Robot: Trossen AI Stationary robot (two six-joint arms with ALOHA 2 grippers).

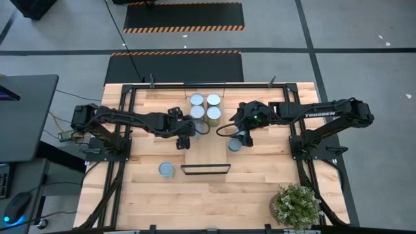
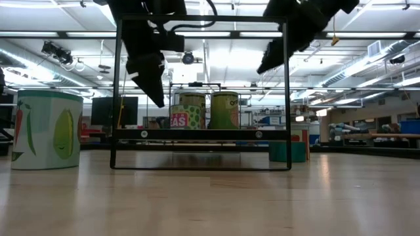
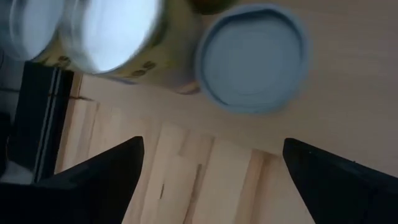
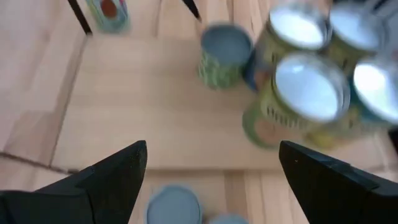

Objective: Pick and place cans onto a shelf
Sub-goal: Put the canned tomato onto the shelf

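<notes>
From above, the long light-wood shelf board (image 1: 207, 146) lies in the middle of the planked wooden tabletop (image 1: 260, 188), with four silvery-topped metal cans (image 1: 205, 108) packed in a square at its far end and a thin black lip (image 1: 205, 169) at its near end. The left gripper (image 1: 184, 138) hangs over the board's left edge, its fingers apart, above a can whose top shows only in the wrist views (image 3: 252, 57). The right gripper (image 1: 238, 133) hangs off the board's right edge above another can (image 1: 234, 144), fingers apart and empty. One pale-blue-topped can (image 1: 166, 169) stands alone left of the lip. The low and wrist views show the printed labels (image 2: 186, 110). The board's near half is bare; a small potted green plant (image 1: 296, 205) sits at the near right corner
</notes>
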